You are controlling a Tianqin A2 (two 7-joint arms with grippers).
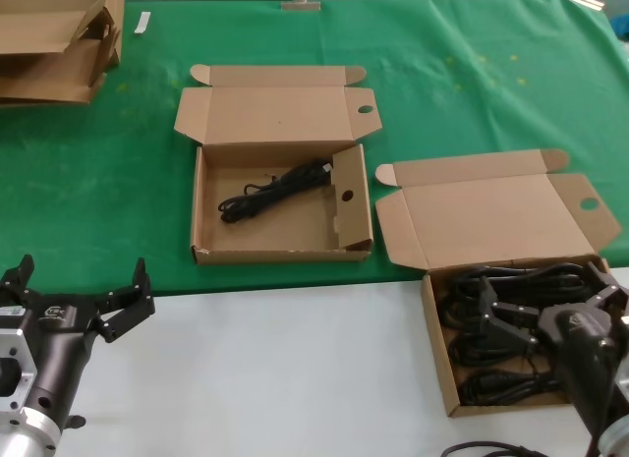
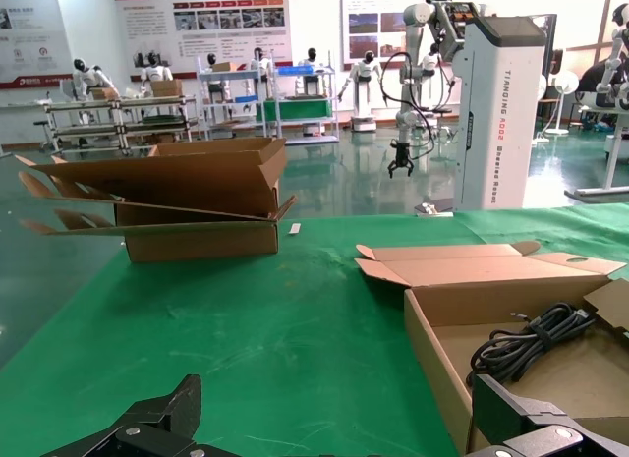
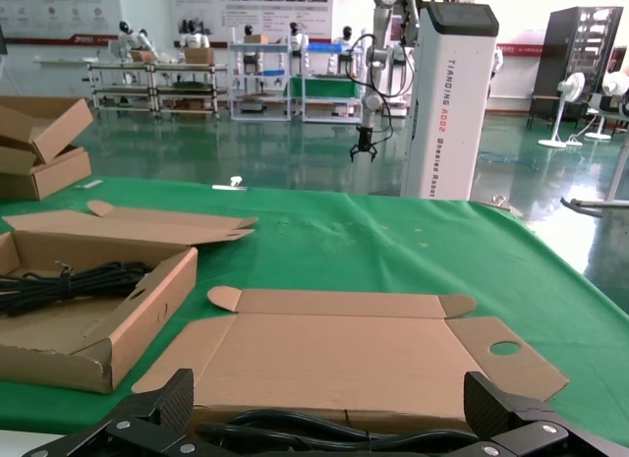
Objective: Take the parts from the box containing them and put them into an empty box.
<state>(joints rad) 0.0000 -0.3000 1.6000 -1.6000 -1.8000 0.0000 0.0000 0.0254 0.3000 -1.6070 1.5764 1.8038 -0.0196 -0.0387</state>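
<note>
At the far left of the green cloth sits a pile of open cardboard boxes. Nearer me, my left gripper hangs over the white table edge with its fingers spread wide, holding nothing.

Moving right, the box with the holed upright side flap lies open on the cloth, lid folded back. One cable bundle rests inside it on the cardboard floor. Its long axis runs diagonally, one end toward the near left corner and the other pointing to the far right, close to the holed flap. In the left wrist view the same bundle lies in that box.

Further right, the second box lies open half on the cloth and half on the white surface. It holds several black cable bundles, lying mostly side to side across the box. My right gripper is above this box, over those cables, fingers spread apart.
</note>
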